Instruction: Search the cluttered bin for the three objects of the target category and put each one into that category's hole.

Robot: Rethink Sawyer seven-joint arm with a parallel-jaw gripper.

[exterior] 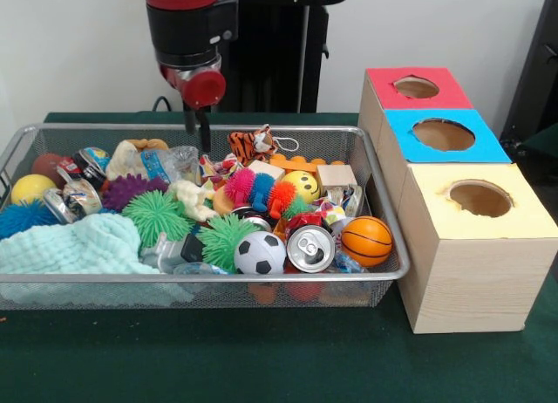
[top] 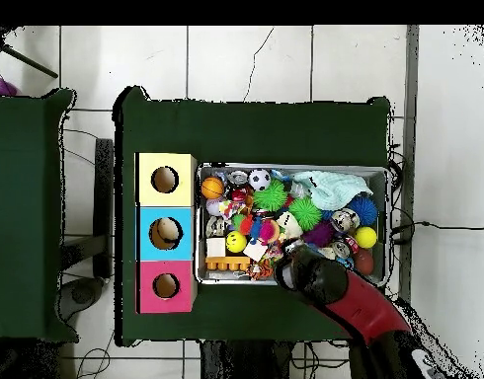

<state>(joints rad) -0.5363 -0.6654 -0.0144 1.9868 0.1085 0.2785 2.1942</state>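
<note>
From the front, the bin brims with toys, a soccer ball and a can; a blue-labelled bottle lies sideways at its far side beneath the pincer, which is open. Overhead, the blue box holds something in its hole.

Arm comes down from the top of the front view, left of centre: black wrist housing with a red band above, red round cap below it. Gripper hangs straight down from the cap, thin dark fingers wide open, tips low at the far side. Overhead: red link runs in diagonally from the lower right, black wrist end covers the gripper completely.
</note>
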